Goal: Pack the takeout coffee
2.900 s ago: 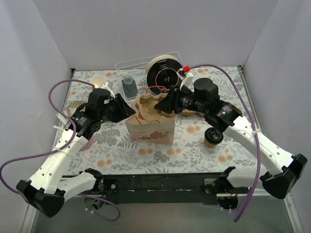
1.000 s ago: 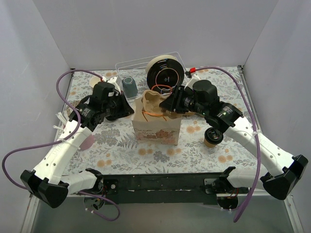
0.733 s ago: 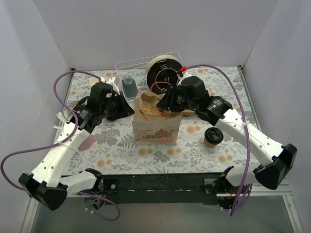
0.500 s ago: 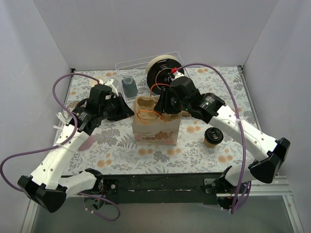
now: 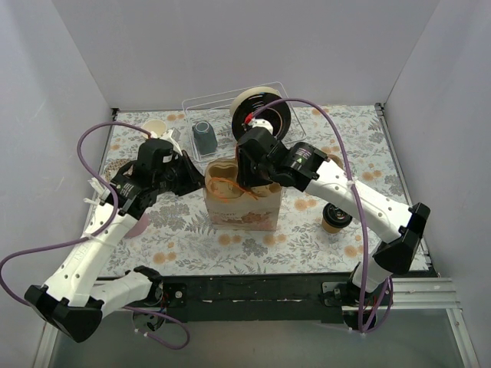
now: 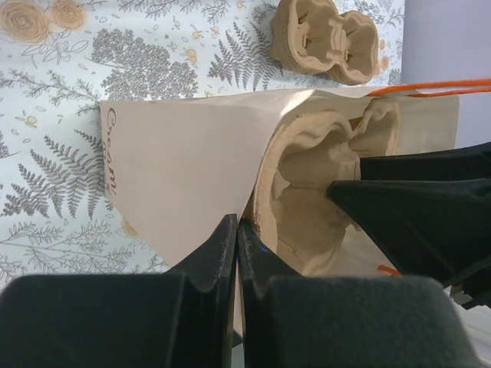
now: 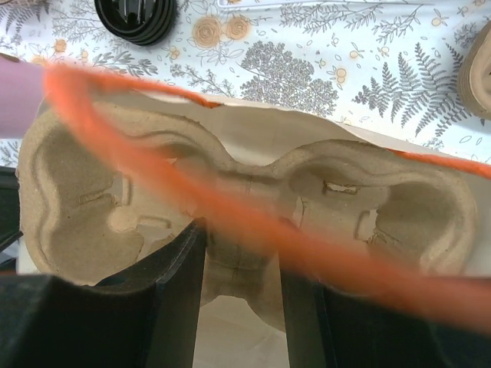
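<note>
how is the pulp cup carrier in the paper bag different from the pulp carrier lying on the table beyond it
The brown moulded-pulp two-cup carrier sits inside the tan paper bag; the second brown pulp carrier lies outside it on the floral tablecloth. The bagged carrier is gripped at its middle ridge by the right gripper; the second one is untouched. Both are empty and share the two-cup shape.

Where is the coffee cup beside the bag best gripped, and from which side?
The coffee cup stands upright and round, with the bag to its left. So probably grip its tan paper wall just below the lid, fingers level, coming from the near right side.
</note>
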Action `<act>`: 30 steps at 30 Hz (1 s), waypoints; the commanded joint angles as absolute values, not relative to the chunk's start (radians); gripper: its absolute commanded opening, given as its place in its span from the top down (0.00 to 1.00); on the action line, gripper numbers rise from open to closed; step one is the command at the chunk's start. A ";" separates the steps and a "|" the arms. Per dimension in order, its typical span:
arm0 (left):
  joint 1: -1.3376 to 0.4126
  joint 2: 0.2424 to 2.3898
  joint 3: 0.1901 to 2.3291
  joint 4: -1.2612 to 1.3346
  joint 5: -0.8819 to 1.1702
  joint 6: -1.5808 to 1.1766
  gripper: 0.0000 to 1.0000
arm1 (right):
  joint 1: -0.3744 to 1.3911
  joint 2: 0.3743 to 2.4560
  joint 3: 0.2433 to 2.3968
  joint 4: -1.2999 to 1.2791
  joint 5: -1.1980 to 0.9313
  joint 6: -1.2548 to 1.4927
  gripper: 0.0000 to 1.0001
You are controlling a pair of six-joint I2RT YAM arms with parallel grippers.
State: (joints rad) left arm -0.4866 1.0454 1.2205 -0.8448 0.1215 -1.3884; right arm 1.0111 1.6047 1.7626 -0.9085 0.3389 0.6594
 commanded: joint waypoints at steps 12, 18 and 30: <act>-0.485 0.960 1.180 -0.855 0.129 -1.451 1.00 | 1.034 1.669 1.832 -1.011 0.486 0.747 0.75; -0.486 0.931 1.144 -0.809 0.185 -1.448 1.00 | 1.046 1.692 1.786 -1.002 0.489 0.762 0.76; -0.486 0.905 1.123 -0.815 0.233 -1.471 1.00 | 1.057 1.709 1.689 -0.937 0.526 0.762 0.76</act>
